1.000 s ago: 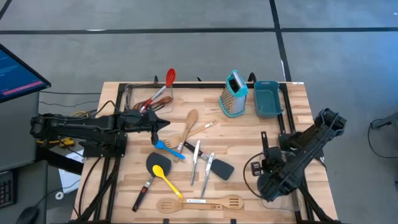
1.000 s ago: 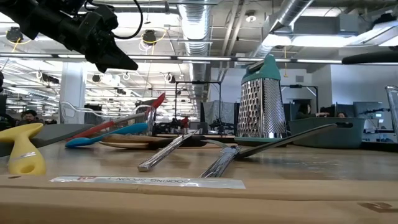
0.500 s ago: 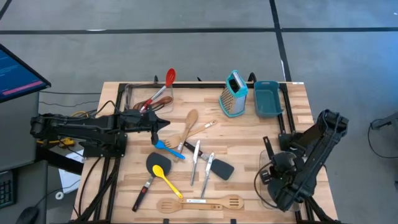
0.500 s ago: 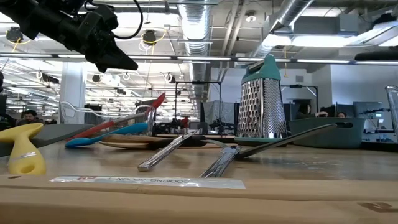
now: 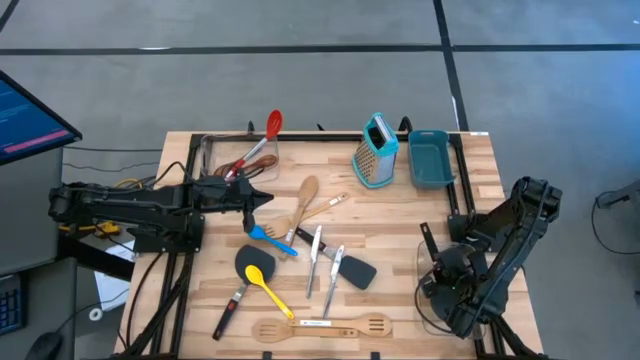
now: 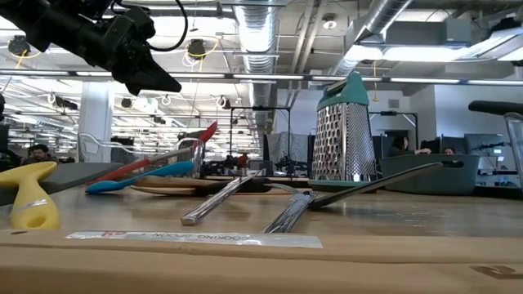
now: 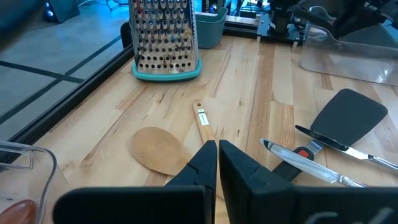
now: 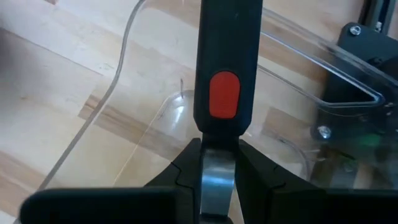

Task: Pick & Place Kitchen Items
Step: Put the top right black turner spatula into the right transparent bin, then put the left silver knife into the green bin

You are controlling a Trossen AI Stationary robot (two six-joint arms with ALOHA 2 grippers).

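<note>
The right gripper (image 8: 217, 163) grasps a black-handled utensil (image 8: 227, 74) over the clear container (image 8: 124, 68) at the tabletop's near right corner; released askew, it could catch the wall and tip out. The left gripper (image 7: 217, 163), clenched empty, hovers near the left edge above the wooden spoon (image 7: 159, 150), with open room toward the grater (image 7: 165, 37) at the far edge.

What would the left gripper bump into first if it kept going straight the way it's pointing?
Probably the wooden spoon. The left gripper, shut and empty, points across the table, and the spoon's bowl lies just past its tips. It hangs above the table though, so going level it might pass over the spoon toward the teal box grater.
</note>
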